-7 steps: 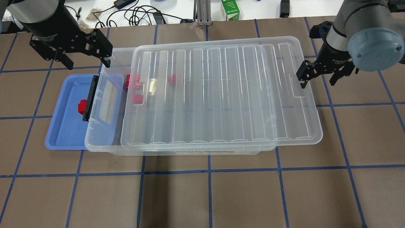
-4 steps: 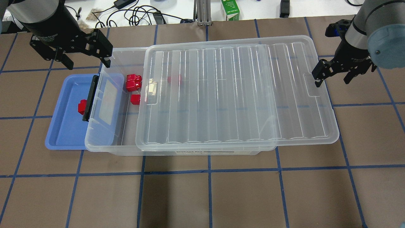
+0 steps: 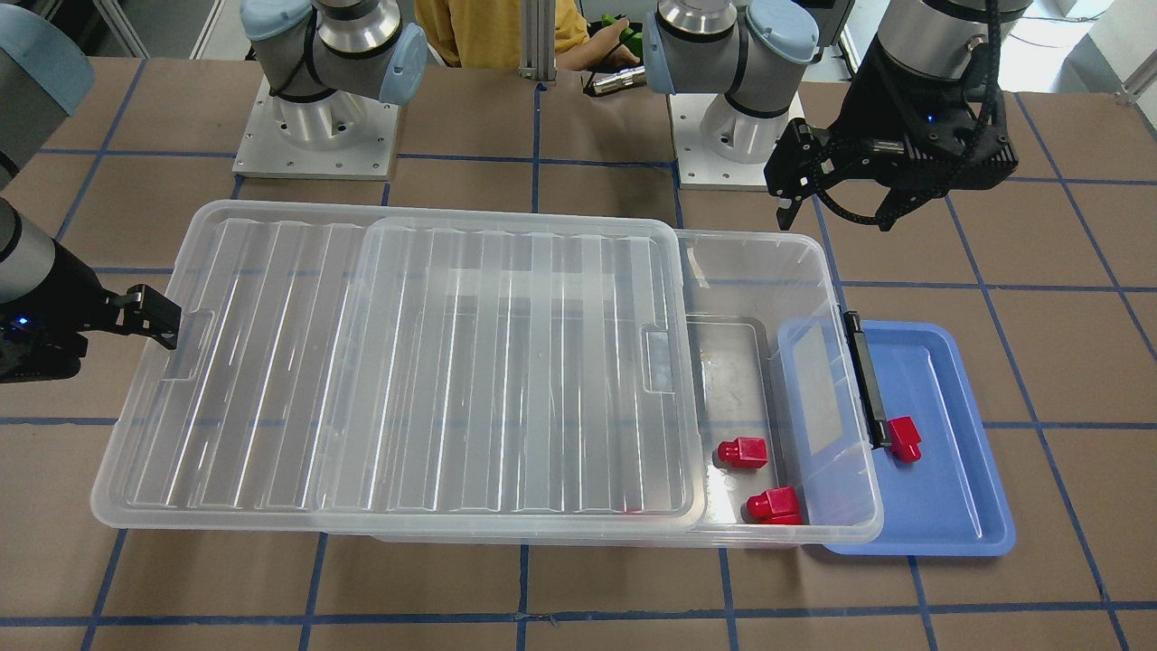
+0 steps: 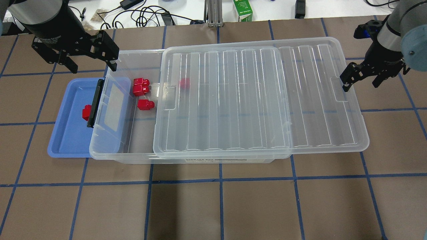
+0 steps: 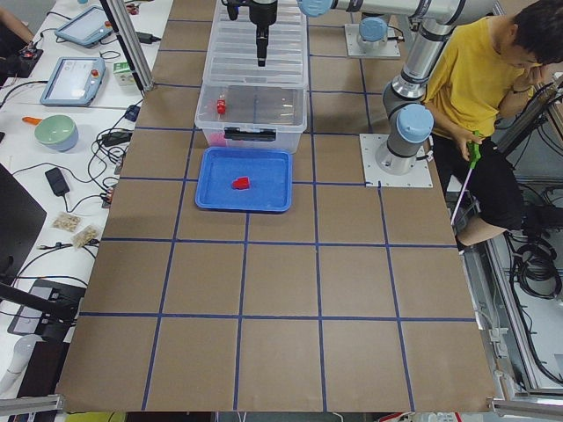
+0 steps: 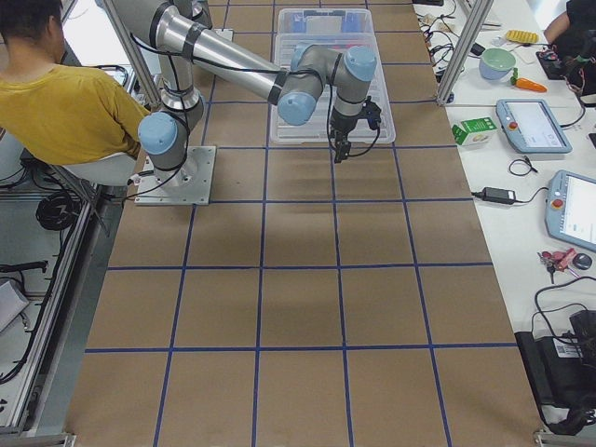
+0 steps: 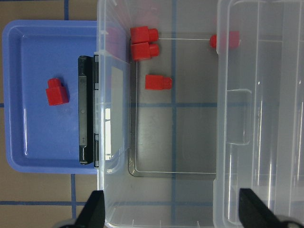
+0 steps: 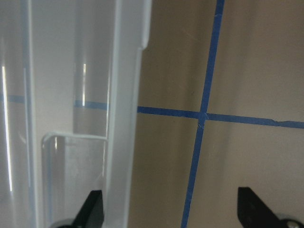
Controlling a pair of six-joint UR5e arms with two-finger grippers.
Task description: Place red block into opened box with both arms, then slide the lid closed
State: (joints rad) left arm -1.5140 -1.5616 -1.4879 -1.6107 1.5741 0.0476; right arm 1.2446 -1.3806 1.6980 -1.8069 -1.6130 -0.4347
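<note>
the box (image 4: 110, 155) stands open, its lid (image 4: 260, 100) overhanging the box's right end, so placing is in hand. the red block (image 4: 86, 112) lies in the blue tray (image 4: 66, 146) outside the box's left end. the left gripper (image 4: 92, 66) hovers there, spread and empty; it should descend onto that block. the right gripper (image 4: 361, 85), spread, straddles the lid's edge. the left wrist view shows four blocks (image 7: 158, 82) inside the box; the front-facing view plainly shows two.
</note>
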